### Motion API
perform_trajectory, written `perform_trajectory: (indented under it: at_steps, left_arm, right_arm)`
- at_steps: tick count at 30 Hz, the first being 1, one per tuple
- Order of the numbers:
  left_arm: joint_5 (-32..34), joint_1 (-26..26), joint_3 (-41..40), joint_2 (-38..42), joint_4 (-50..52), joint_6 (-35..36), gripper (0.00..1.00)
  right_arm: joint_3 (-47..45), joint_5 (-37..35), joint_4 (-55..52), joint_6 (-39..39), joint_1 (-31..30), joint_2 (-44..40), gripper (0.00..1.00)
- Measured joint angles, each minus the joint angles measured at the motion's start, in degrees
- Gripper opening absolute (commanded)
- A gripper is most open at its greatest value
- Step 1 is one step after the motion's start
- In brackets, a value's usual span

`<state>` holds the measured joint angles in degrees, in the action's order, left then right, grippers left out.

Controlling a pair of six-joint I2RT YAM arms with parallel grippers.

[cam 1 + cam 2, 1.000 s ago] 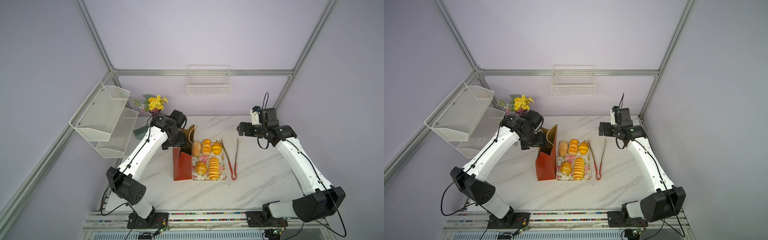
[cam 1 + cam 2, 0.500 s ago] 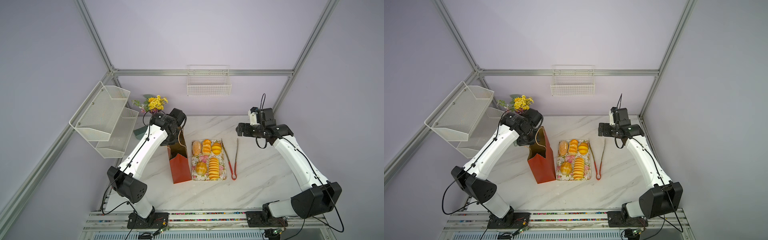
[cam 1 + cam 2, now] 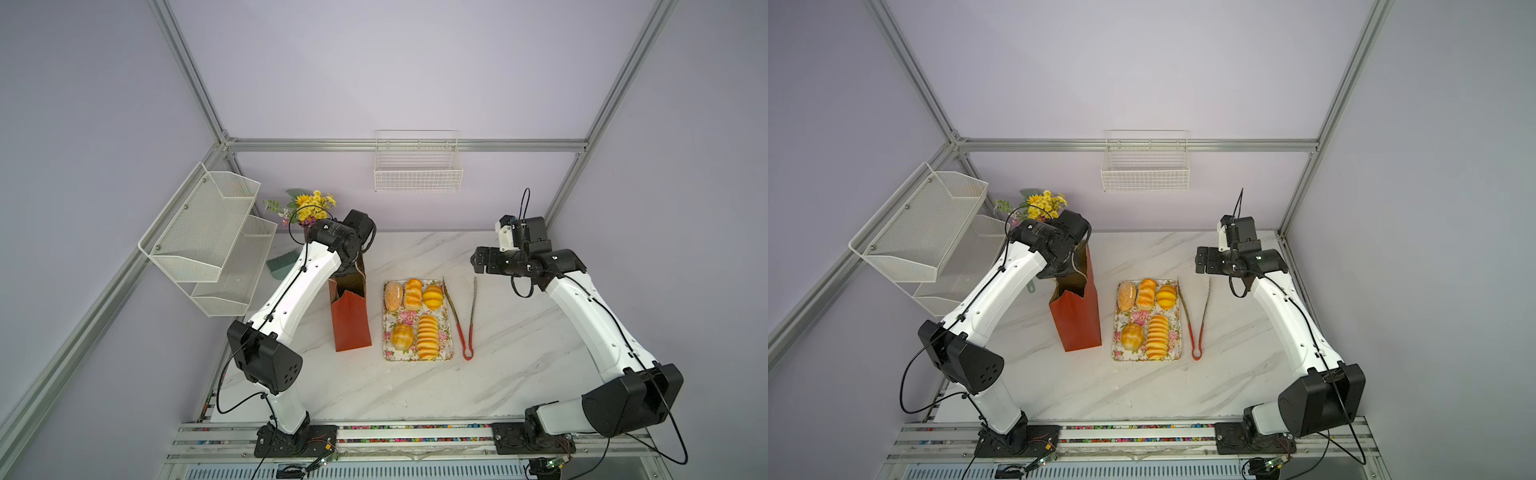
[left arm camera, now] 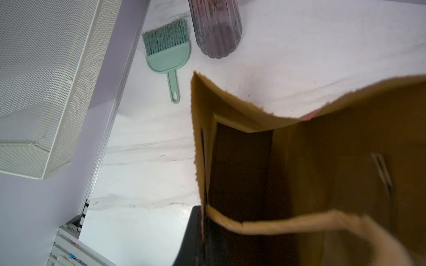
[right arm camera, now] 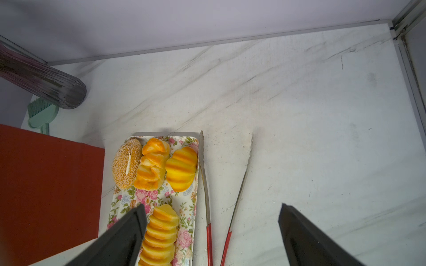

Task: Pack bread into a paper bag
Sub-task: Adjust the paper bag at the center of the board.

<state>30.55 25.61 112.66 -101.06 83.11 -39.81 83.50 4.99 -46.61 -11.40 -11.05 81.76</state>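
Observation:
The red-orange paper bag (image 3: 349,320) (image 3: 1077,320) stands upright left of the tray, its mouth open. My left gripper (image 4: 202,230) is shut on the bag's top edge; the brown inside (image 4: 322,161) fills the left wrist view, and in both top views the wrist hides the jaws. Five pieces of bread lie on the floral tray (image 3: 405,318): a speckled oval (image 3: 393,295) (image 5: 126,163), a twisted bun (image 3: 413,293), a round bun (image 3: 432,296), another round bun (image 3: 402,336) and a long ribbed loaf (image 3: 427,336) (image 5: 161,230). My right gripper (image 5: 212,207) (image 3: 478,264) hangs open and empty above the tongs.
Red-handled metal tongs (image 3: 463,316) (image 5: 221,184) lie right of the tray. A purple ribbed vase (image 4: 216,27) with yellow flowers (image 3: 311,208) and a green brush (image 4: 168,53) sit at the back left. A wire shelf (image 3: 208,232) juts out on the left; a wire basket (image 3: 417,168) hangs on the back wall.
My left gripper closed on the bag's rim and pulled the bag a little to the left, away from the tray. The right arm drifted slightly and stays open.

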Motion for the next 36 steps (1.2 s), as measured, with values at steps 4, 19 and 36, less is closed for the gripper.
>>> perform_trajectory:
  at_steps: [4,19,36]
  left_arm:
    - [0.28,0.0,0.37,-0.02,-0.94,0.57,0.67]
    - [-0.09,0.0,5.79,1.27,-2.4,2.21,1.0]
    - [-0.31,0.0,8.15,7.02,-7.04,4.02,1.0]
  right_arm:
    - [-0.11,0.55,-0.85,0.28,-0.74,0.0,0.97]
    - [-5.44,-5.62,-9.07,-2.6,-12.39,3.76,0.97]
    - [-26.21,-9.84,-6.14,-10.93,-14.86,0.39,0.97]
